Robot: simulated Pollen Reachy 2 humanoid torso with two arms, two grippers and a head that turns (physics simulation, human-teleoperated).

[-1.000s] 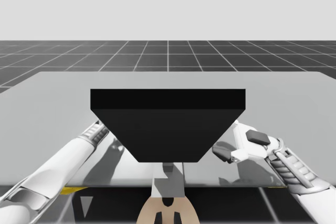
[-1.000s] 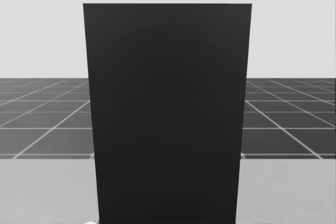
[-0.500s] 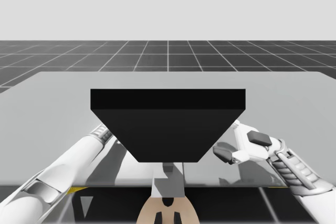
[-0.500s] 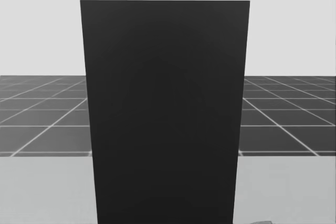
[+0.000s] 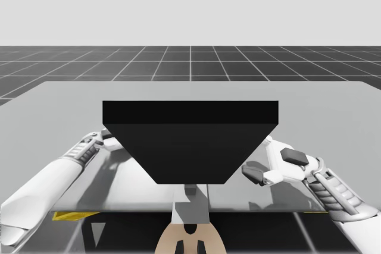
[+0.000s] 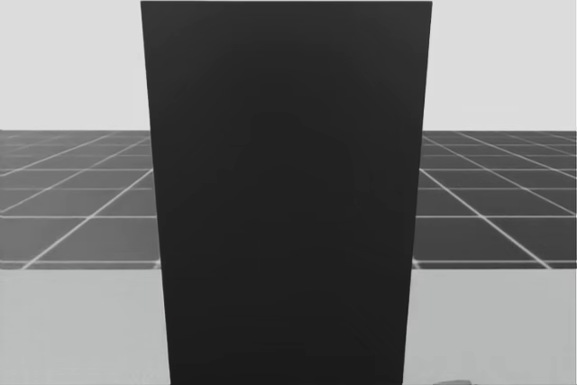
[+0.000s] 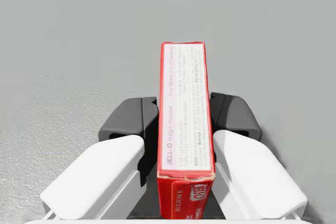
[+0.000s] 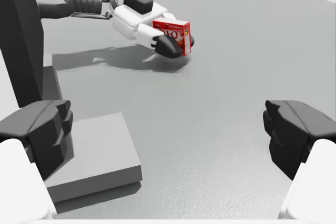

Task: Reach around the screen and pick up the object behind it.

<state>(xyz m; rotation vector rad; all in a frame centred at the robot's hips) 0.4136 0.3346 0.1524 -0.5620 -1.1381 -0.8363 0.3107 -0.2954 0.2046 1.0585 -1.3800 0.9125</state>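
our left gripper is clenched on the red box, narrow edge up between its fingers, past the black screen's edge; we judge the grasp made, the next move being a lift clear of the surface.

In the high view the tall flat black screen covers my left tool and the small red cardboard box. The left wrist view cuts off the box's near end.
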